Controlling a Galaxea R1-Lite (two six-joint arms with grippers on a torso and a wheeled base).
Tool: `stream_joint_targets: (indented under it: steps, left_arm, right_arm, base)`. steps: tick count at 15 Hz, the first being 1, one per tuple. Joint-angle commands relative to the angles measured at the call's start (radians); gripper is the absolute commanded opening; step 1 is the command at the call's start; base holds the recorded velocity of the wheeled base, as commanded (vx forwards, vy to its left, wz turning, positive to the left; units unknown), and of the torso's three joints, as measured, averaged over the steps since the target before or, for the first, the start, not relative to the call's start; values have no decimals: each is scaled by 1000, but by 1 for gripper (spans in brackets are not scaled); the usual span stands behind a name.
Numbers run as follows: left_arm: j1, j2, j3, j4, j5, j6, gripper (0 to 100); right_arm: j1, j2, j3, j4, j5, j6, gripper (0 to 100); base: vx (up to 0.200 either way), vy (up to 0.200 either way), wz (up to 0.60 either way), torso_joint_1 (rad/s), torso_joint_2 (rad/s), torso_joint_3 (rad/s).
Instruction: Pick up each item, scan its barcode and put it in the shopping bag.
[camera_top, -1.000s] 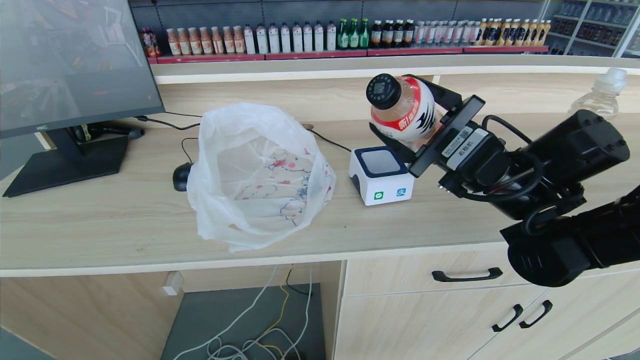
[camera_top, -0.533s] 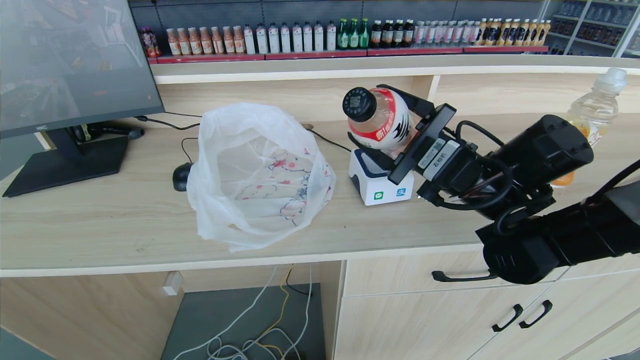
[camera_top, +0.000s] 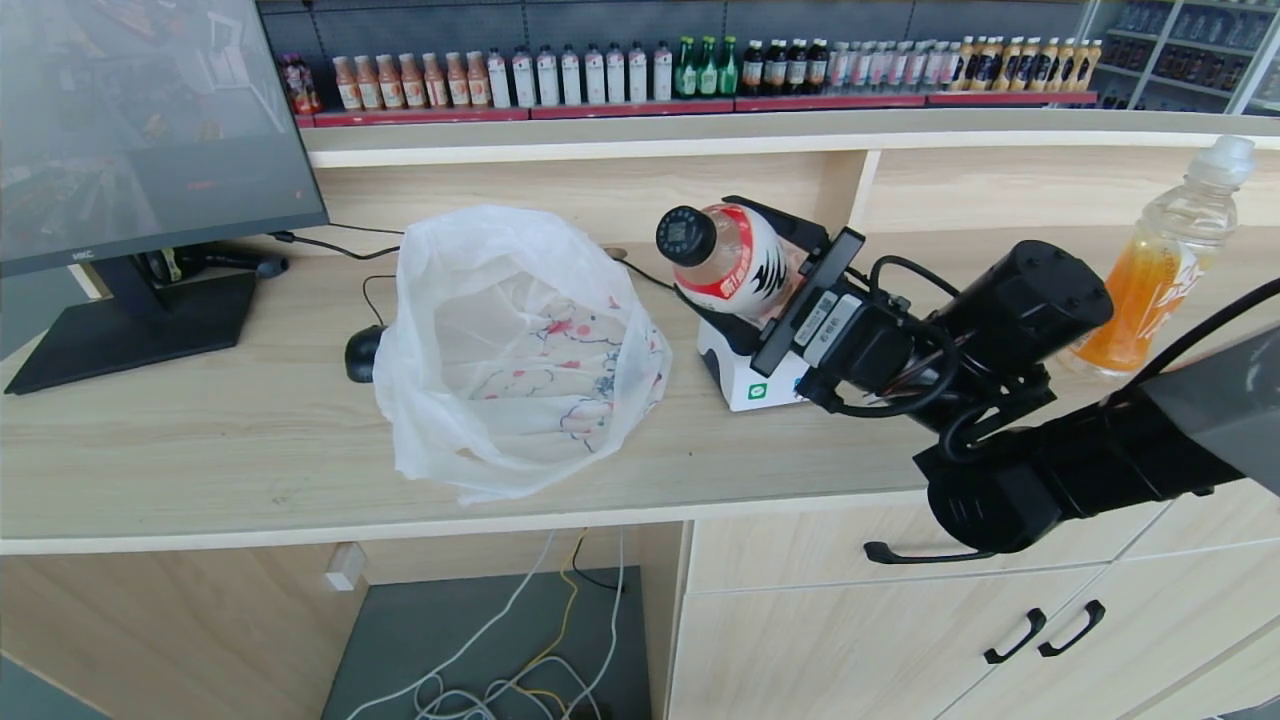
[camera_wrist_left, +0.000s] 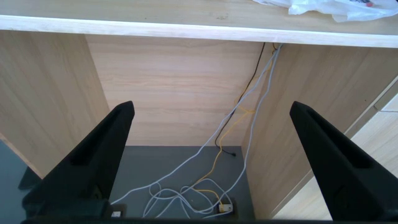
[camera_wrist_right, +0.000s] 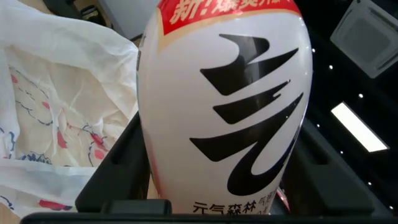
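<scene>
**A:** What moved?

**B:** The right arm went left and down. Its right gripper (camera_top: 722, 258) carried the white bottle (camera_top: 745, 265) a little lower over the scanner (camera_top: 755, 385). It is nearer the shopping bag (camera_top: 510, 340) now. The arm also got out of the way, so we can see the whole orange bottle (camera_top: 1150, 280).

**A:** Is it holding the white bottle tight?

**B:** Yes. The fingers (camera_top: 795, 222) squeeze it from both sides. The bottle is tipped over, with its black cap pointing at the bag.

**A:** Is it in the bag?

**B:** Not yet. It hangs in the air just beside the bag's open top. I can't tell if the scan is done.

**A:** And the left gripper (camera_wrist_left: 211, 109)?

**B:** It is down low, just in front of the counter (camera_top: 200, 440). Its fingers (camera_wrist_left: 99, 155) are wide apart with nothing in them. There are wires (camera_wrist_left: 205, 186) on the floor behind.

**A:** So what is left?

**B:** I think the white bottle goes in the bag next. Then the orange bottle, standing on the counter far to the right, still needs picking up, scanning and bagging. I see red and blue marks through the bag. I can't tell if that is a thing inside or just a picture.
</scene>
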Motion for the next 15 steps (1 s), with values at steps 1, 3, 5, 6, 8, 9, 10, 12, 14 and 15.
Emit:
stream_joint_targets:
  steps: [1, 3, 5, 6, 8, 9, 10, 12, 14, 15]
  left_arm:
    - [0, 0, 0, 0, 0, -1, 100]
    - [0, 0, 0, 0, 0, 1, 100]
    - [0, 0, 0, 0, 0, 1, 100]
    - [0, 0, 0, 0, 0, -1, 100]
    - [0, 0, 0, 0, 0, 1, 100]
    - [0, 0, 0, 0, 0, -1, 100]
    - [0, 0, 0, 0, 0, 1, 100]
    - [0, 0, 0, 0, 0, 1, 100]
    - [0, 0, 0, 0, 0, -1, 100]
    - [0, 0, 0, 0, 0, 1, 100]
  right_arm:
    - [-2, 23, -19, 4, 1, -5, 0]
    - [-25, 47, -36, 7, 1, -19, 0]
    - [-41, 63, -36, 7, 10, -34, 0]
    - [-41, 66, -36, 7, 12, -40, 0]
    - [-45, 76, -38, 10, 12, -46, 0]
    - [-47, 83, -44, 10, 12, -51, 0]
    - [-50, 86, -50, 12, 12, -56, 0]
    - [-62, 93, -67, 12, 13, -57, 0]
    - [-76, 99, -73, 12, 12, -59, 0]
    - [-80, 104, -80, 12, 10, -59, 0]
  base:
    - [0, 0, 0, 0, 0, 0]
    - [0, 0, 0, 0, 0, 0]
    - [0, 0, 0, 0, 0, 0]
    - [0, 0, 0, 0, 0, 0]
    - [0, 0, 0, 0, 0, 0]
    - [0, 0, 0, 0, 0, 0]
    - [0, 0, 0, 0, 0, 0]
    - [0, 0, 0, 0, 0, 0]
    - [0, 0, 0, 0, 0, 0]
    - [0, 0, 0, 0, 0, 0]
